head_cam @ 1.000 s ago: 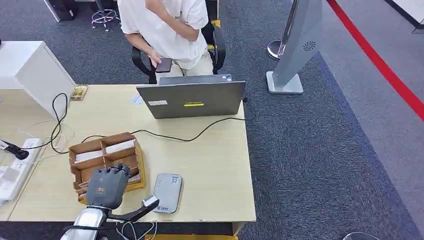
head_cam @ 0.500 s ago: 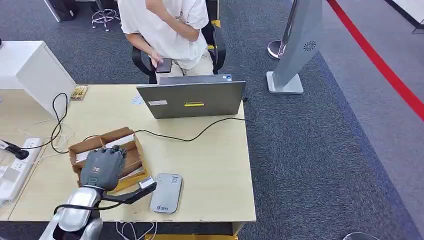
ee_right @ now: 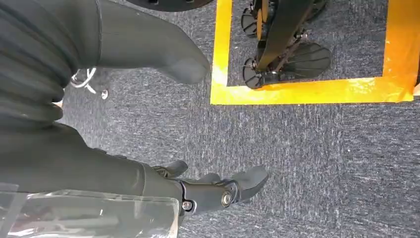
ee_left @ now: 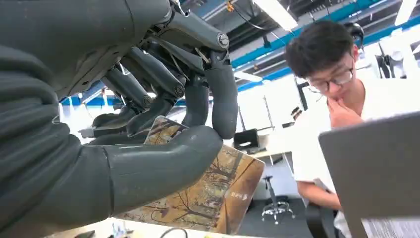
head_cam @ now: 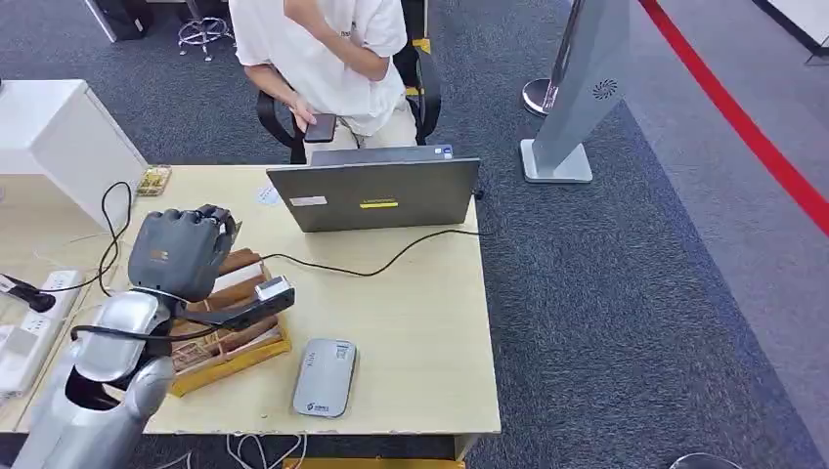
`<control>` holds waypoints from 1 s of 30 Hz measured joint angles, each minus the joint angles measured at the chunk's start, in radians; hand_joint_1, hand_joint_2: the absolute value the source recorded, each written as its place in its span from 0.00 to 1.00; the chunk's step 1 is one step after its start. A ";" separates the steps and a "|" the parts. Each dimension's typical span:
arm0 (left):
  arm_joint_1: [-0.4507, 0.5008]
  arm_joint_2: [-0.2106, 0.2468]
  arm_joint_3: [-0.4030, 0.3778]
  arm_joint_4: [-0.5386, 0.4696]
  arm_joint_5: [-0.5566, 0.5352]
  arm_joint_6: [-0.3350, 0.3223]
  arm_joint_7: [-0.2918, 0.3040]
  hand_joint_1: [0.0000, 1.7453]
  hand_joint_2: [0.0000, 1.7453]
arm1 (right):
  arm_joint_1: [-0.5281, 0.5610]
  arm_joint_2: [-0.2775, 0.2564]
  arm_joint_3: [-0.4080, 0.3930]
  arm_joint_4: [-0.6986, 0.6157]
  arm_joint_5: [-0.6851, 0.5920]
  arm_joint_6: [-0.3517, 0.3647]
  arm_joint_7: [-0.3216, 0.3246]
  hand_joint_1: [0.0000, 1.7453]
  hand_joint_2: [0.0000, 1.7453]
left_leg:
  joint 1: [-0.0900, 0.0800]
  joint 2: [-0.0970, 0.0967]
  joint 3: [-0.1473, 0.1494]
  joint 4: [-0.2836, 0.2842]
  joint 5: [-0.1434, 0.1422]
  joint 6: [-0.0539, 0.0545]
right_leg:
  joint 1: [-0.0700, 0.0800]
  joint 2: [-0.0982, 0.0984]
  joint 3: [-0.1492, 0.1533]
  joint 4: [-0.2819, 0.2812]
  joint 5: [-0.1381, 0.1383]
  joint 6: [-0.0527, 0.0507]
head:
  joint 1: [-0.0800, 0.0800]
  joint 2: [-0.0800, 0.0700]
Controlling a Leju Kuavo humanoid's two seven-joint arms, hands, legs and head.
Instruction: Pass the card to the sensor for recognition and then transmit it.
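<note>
My left hand (head_cam: 181, 252) is raised above the wooden card box (head_cam: 235, 342) at the table's left side, back of the hand toward the camera. In the left wrist view it (ee_left: 163, 119) pinches a card (ee_left: 213, 196) printed with brown trees between thumb and fingers. The grey card sensor (head_cam: 325, 377) lies flat near the table's front edge, right of the box and below the hand. My right hand (ee_right: 124, 168) hangs over the grey carpet, fingers apart and holding nothing.
An open laptop (head_cam: 376, 193) stands at the table's far edge with a black cable (head_cam: 391, 262) running across the top. A seated person (head_cam: 327, 59) behind it looks at a phone. A power strip (head_cam: 29, 327) and wires lie at the left. A grey stand (head_cam: 582, 88) rises on the right.
My left hand has lifted from the box near the front edge and moved up and back toward the laptop. The box now sits slightly askew.
</note>
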 joint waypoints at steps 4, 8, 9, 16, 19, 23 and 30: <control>-0.041 0.005 -0.007 0.003 -0.002 -0.008 0.024 1.00 1.00 | -0.001 0.000 0.000 0.000 0.011 0.005 0.000 0.00 1.00 | 0.000 0.000 0.000 0.000 0.000 0.000 | 0.000 0.000 0.000 0.000 0.000 0.000 | 0.000 0.000; -0.133 0.008 -0.007 0.058 -0.018 0.009 0.046 1.00 1.00 | -0.005 0.000 0.001 0.000 0.032 0.012 0.000 0.00 1.00 | 0.000 0.000 0.000 0.000 0.000 0.000 | 0.000 0.000 0.000 0.000 0.000 0.000 | 0.000 0.000; -0.154 0.008 -0.007 0.076 -0.023 0.021 0.050 1.00 1.00 | -0.006 0.000 0.001 0.000 0.039 0.013 0.000 0.00 1.00 | 0.000 0.000 0.000 0.000 0.000 0.000 | 0.000 0.000 0.000 0.000 0.000 0.000 | 0.000 0.000; -0.356 0.024 0.006 0.375 -0.107 0.165 0.079 1.00 1.00 | -0.015 0.000 0.012 0.000 0.073 0.027 0.000 0.00 1.00 | 0.000 0.000 0.000 0.000 0.001 -0.001 | 0.000 0.000 0.000 0.001 0.001 -0.001 | 0.001 0.000; -0.456 0.055 0.023 0.571 -0.183 0.293 0.074 1.00 1.00 | -0.019 0.000 0.020 0.002 0.078 0.031 0.008 0.00 1.00 | 0.000 0.002 0.001 0.000 0.002 -0.002 | 0.000 0.003 0.000 0.002 0.001 -0.001 | 0.001 0.000; -0.519 0.092 0.051 0.734 -0.200 0.360 0.060 1.00 1.00 | -0.018 0.000 0.026 0.002 0.081 0.031 0.011 0.00 1.00 | 0.001 0.003 0.001 0.000 0.002 -0.002 | 0.000 0.003 -0.001 0.002 0.001 -0.001 | 0.001 0.000; -0.543 0.137 0.068 0.891 -0.224 0.411 0.069 1.00 1.00 | -0.016 0.000 0.027 0.005 0.077 0.031 0.022 0.00 1.00 | 0.001 0.002 0.000 0.000 0.002 -0.002 | 0.000 0.003 -0.001 0.002 0.001 -0.001 | 0.000 0.000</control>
